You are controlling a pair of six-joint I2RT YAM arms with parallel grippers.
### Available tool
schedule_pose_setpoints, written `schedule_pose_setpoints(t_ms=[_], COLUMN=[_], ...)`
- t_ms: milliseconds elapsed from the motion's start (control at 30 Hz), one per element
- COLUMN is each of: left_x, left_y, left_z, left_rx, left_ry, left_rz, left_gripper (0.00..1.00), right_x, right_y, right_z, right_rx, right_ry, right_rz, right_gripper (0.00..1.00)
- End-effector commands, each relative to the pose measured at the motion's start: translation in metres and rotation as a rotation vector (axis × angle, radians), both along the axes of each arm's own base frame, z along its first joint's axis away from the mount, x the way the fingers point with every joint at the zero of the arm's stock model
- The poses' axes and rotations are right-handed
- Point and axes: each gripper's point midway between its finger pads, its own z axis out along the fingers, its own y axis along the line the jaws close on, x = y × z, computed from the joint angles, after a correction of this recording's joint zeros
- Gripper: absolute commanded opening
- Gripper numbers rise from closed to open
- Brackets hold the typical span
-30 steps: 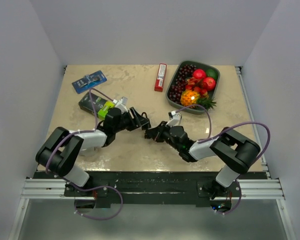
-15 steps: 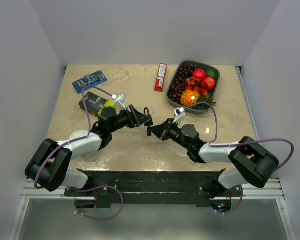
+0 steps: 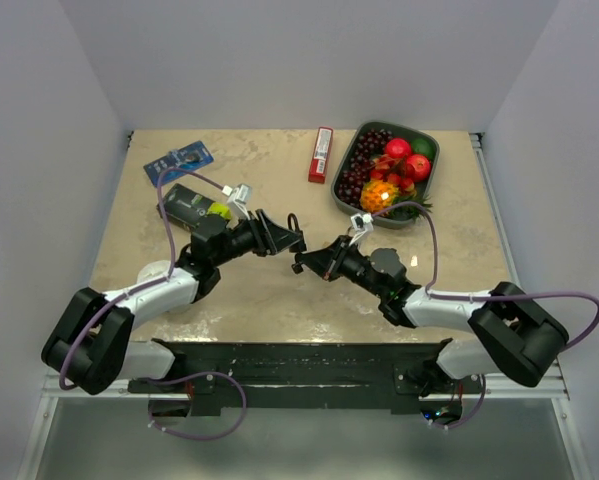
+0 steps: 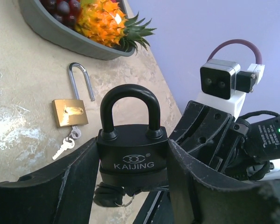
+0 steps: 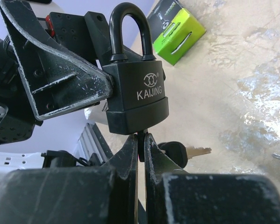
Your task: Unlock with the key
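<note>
Above the beige table [image 3: 269,300], the left gripper [image 4: 132,186] clamped the black padlock [image 4: 132,149]; the right gripper [image 5: 140,154] pinched a key [image 5: 140,140] in front of it.

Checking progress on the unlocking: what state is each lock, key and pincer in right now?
Black padlock: shackle closed, held on its side in the left pincer.
Key: in the black padlock's underside, gripped by the shut right pincer.
Brass padlock: shackle open, lying on the table, keys attached.

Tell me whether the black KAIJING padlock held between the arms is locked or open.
Locked. In the left wrist view both legs of the black KAIJING padlock's arched shackle sit seated in its body; the right wrist view shows the same.
</note>
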Motion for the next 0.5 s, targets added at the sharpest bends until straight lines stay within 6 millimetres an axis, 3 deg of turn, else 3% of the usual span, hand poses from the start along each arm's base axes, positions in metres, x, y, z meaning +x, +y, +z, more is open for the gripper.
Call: schedule_pose_setpoints(t_ms=[0,467], left_x=[-0.052,-0.060], left_y=[-0.018,-0.025], left_z=[0.007,0.031], left_rx=[0.003,-0.032], left_ry=[-0.053,-0.128], left_rz=[-0.270,-0.336], left_gripper=[0.00,0.00], right_x=[0.035,0.019], right_y=[-0.027,-0.021], right_z=[0.083,0.113], right_rx=[0.198,0.272], right_ry=[-0.200,-0.312], right_rz=[-0.177,-0.088], right_gripper=[0.00,0.00])
